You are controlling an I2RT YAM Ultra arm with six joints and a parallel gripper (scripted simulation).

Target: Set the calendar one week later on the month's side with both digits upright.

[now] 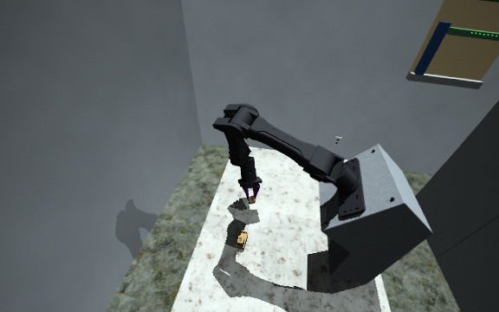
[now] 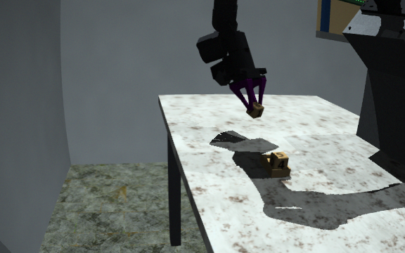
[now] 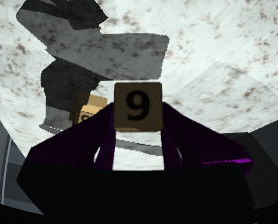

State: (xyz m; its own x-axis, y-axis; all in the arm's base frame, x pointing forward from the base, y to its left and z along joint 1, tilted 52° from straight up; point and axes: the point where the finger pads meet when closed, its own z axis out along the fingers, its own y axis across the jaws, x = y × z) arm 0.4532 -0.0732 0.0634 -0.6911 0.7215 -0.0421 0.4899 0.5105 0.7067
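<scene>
One cube is clamped between the purple fingers of the gripper, tilted and held above the table, with a 9 shown to the wrist view. The other cube is seated in the tray on the table, 5 on top and 4 on one side. Tray and seated cube are partly shaded by the arm.

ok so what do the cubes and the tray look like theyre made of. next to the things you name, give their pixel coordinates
Both the held cube (image 1: 252, 199) (image 2: 255, 110) (image 3: 138, 107) and the one in the tray (image 2: 280, 161): probably wood, matte, going by the plain tan-brown faces with dark digits. The tray (image 2: 280, 173): likely wood too, similar brown and dull, though painted plastic is possible; no grain shows.
</scene>
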